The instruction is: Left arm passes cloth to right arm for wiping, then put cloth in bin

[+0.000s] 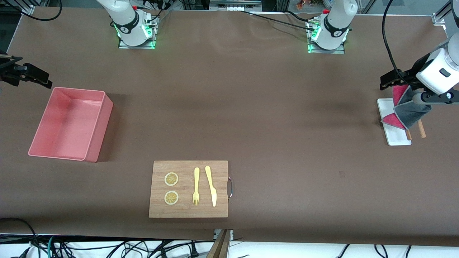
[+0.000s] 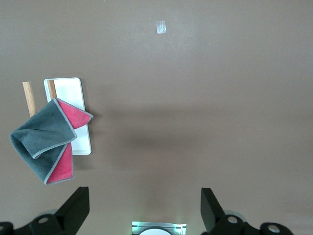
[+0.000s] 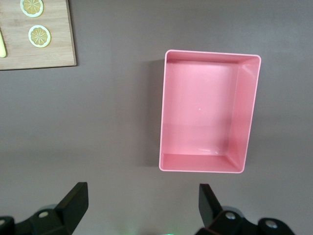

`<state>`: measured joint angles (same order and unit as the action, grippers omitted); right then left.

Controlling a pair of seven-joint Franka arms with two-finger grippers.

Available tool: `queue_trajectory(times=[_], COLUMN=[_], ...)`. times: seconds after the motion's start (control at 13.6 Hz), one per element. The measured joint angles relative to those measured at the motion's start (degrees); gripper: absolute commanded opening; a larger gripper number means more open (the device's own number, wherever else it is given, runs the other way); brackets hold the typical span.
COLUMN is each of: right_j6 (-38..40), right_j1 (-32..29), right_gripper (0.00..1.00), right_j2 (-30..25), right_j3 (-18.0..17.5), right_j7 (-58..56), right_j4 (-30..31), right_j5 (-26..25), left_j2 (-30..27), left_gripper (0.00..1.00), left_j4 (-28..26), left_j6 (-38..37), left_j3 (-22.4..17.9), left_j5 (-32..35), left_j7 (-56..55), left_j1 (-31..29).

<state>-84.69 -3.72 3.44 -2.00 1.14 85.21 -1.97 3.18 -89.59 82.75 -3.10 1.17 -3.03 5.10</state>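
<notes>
The cloth (image 1: 407, 111) was lying folded and rumpled on a flat white tray (image 1: 389, 129) at the left arm's end of the table, grey face mostly up with crimson showing at the corners. It draped over one end of the tray and over the tops of two wooden sticks (image 1: 421, 129) – one on the tray's edge, the other just beside it on the table. In the left wrist view the same pile sat well off to one side: cloth (image 2: 44, 139), tray (image 2: 78, 93), sticks (image 2: 29, 98).

The left gripper (image 2: 144, 210) hung up in the air near that tray, fingers spread wide with only bare brown table (image 2: 195, 122) between them – not touching the cloth at all. From the front you could see the left arm's black hand (image 1: 396, 79) sitting above the tray's end.

The right gripper (image 3: 142, 208) was up at the right arm's end of the table, also spread wide and holding nothing, waiting next to the bin (image 3: 247, 112). The bin (image 1: 104, 118) was a pink tub with tall walls, nothing inside it.

Nearer the front camera, about mid-table, was a wooden board (image 1: 188, 211) with a metal handle, carrying two lemon slices (image 1: 171, 179), a yellow fork (image 1: 196, 186) and a yellow knife (image 1: 211, 185) laid side by side.
</notes>
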Motion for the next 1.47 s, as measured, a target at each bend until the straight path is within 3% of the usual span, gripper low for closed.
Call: queue_trajectory(times=[0.66,1.1,1.47], right_j6=[0.0,0.0,0.0], right_j1=[0.0,-0.1,-0.1], right_gripper=[1.0,1.0,1.0], right_j2=[0.0,0.0,0.0], right_j3=[0.0,0.0,0.0], right_j7=[0.0,0.0,0.0], right_j4=[0.0,0.0,0.0], right_j5=[0.0,0.0,0.0], left_j2=[0.2,2.3,9.6], left_gripper=[1.0,1.0,1.0], left_j4=[-0.1,-4.1,-4.6], left_j6=[-0.7,-3.2,0.5], left_j3=[-0.1,-0.3,-0.6], left_j5=[0.0,0.0,4.8], left_j7=[0.0,2.8,18.4], left_j1=[-0.2,-5.5,-10.7])
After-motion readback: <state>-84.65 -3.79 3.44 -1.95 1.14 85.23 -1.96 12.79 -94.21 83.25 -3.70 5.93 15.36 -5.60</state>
